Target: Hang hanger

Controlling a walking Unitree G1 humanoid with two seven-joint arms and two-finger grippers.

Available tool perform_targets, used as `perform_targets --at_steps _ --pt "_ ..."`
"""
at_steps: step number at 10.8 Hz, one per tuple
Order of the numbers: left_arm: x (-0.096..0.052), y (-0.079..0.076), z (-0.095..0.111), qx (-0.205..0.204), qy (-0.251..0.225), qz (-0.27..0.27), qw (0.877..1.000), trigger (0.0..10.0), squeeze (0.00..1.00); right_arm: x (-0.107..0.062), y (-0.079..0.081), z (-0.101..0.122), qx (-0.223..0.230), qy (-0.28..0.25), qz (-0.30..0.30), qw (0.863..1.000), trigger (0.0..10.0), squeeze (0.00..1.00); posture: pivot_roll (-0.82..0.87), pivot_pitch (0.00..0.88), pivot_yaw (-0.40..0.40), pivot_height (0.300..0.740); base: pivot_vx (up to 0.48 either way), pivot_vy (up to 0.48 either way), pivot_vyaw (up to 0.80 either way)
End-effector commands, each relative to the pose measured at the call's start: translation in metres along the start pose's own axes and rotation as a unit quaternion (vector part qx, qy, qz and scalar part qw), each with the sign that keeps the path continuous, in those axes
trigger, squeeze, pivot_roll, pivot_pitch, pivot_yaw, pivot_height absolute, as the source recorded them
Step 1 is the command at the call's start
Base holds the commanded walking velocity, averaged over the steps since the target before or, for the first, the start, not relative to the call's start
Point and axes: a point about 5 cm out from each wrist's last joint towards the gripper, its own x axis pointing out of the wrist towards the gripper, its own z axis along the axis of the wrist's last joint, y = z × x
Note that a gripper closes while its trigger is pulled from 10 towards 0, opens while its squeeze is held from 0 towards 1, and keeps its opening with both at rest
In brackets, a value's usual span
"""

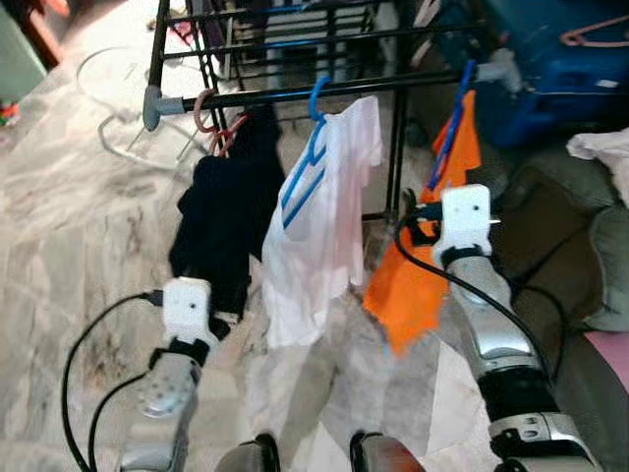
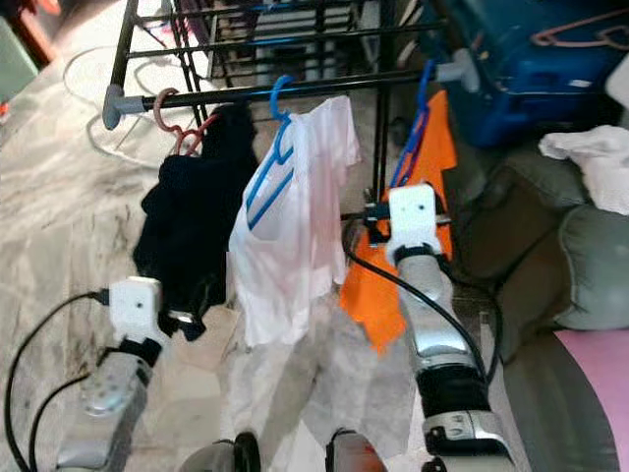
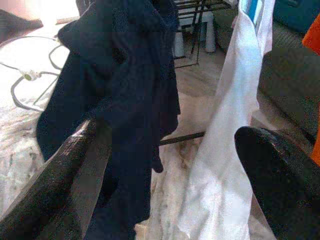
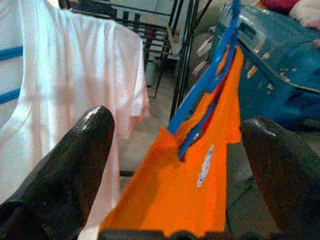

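Note:
A black rack rail (image 1: 295,95) carries three hangers. A pink hanger (image 1: 204,110) holds a navy garment (image 1: 224,216), and a blue hanger (image 1: 316,98) holds a white T-shirt (image 1: 324,226). At the rail's right end a second blue hanger (image 1: 454,123) hooks over the bar with an orange shirt (image 1: 418,285). My right gripper (image 4: 177,122) is open just in front of the orange shirt, whose cloth lies between the spread fingers without being held. Lower down, my left gripper (image 3: 167,132) is open, facing the navy garment and the white T-shirt.
A blue case (image 1: 550,79) with a pink hanger (image 1: 595,34) on it stands behind the rack at right. A grey sofa (image 1: 590,206) with a white cloth (image 1: 604,147) is close on the right. White cables (image 1: 108,88) lie on the marble floor at far left.

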Motion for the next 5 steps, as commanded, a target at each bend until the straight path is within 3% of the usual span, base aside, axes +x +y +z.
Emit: perform_targets --at_steps 1,3,4,5 --pt "-0.004 0.007 0.000 0.001 0.002 0.012 1.000 10.0 0.00 -0.006 0.000 -0.005 0.008 0.001 -0.006 1.000 10.0 0.00 -0.14 0.262 0.049 0.740 0.000 0.000 0.00" --pt "-0.004 0.012 0.010 -0.010 -0.015 0.034 0.999 10.0 0.00 -0.033 -0.005 -0.006 -0.009 -0.035 -0.009 0.999 10.0 0.00 -0.15 0.264 0.047 0.740 0.000 0.000 0.00" --pt "-0.005 0.011 0.016 -0.021 -0.025 0.040 0.999 10.0 0.00 -0.066 -0.015 -0.013 -0.014 -0.035 -0.023 0.999 10.0 0.00 -0.19 0.265 0.055 0.740 0.000 0.000 0.00" --pt "-0.006 0.007 0.017 -0.025 -0.027 0.028 0.999 10.0 0.00 -0.077 -0.016 -0.013 -0.013 -0.035 -0.022 0.999 10.0 0.00 -0.21 0.265 0.062 0.740 0.000 0.000 0.00"
